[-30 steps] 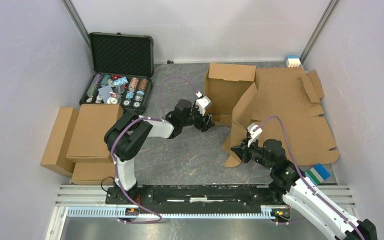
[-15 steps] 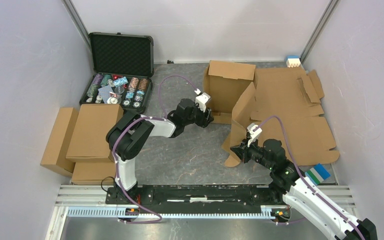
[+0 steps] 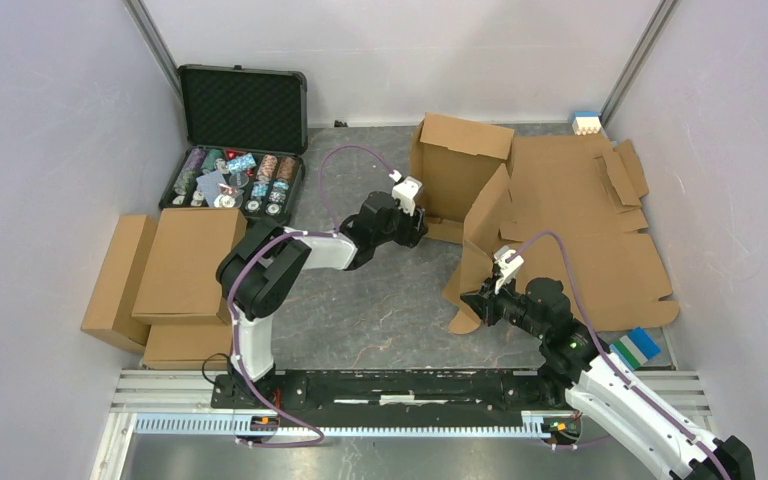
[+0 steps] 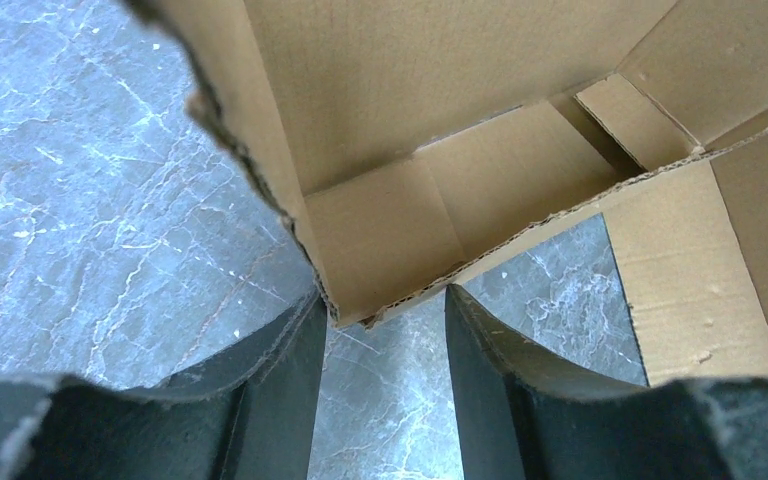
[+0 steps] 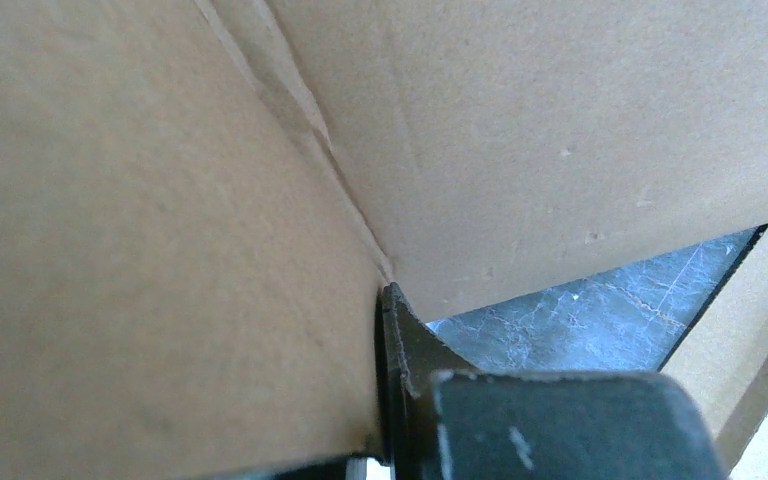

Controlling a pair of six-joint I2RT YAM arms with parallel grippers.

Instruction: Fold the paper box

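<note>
left tool (image 4: pixel 382 305) outstretched, agape astride paper box (image 4: pixel 410 200) corner | right tool (image 3: pixel 481 297) pinching flap

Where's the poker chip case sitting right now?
Top view: the open poker chip case sits far left at the back, just beyond the stacked cardboard boxes and left of the left arm.

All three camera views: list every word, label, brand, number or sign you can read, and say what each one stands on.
No text can be read in any view.
The paper box: plain brown, unprinted, in both wrist views too.
The poker chips in the black case: markings too small to read.
The blue and white box by the far wall: too small to tell.
The striped blue and green pack: no legible print.
</note>
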